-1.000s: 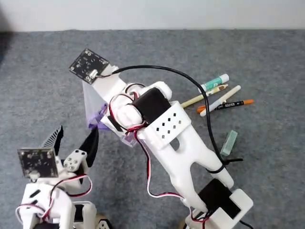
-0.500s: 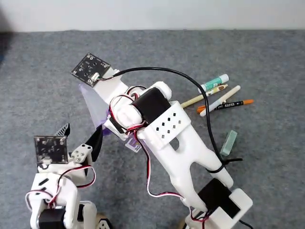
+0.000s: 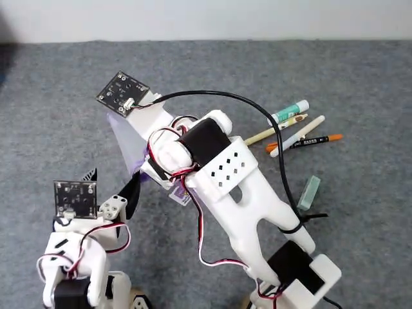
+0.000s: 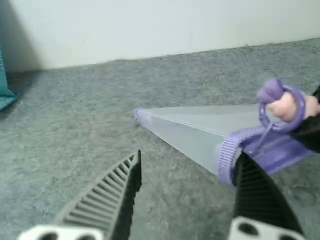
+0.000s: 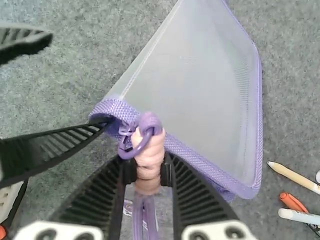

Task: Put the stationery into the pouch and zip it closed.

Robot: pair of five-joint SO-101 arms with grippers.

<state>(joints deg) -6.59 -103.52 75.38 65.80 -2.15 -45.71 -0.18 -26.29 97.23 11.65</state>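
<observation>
Grey table [image 3: 360, 77] carries pens [image 3: 297, 132] (green block [image 3: 309, 192] nearby).

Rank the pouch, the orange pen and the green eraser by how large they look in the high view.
1. The pouch, though an arm covers part of it.
2. The orange pen and green eraser: unranked; the pen is longer, the eraser thicker.

the pouch [image 5: 200, 90] lies left of the pens [image 3: 297, 135], with the left gripper [image 4: 190, 160] just before it.
</observation>
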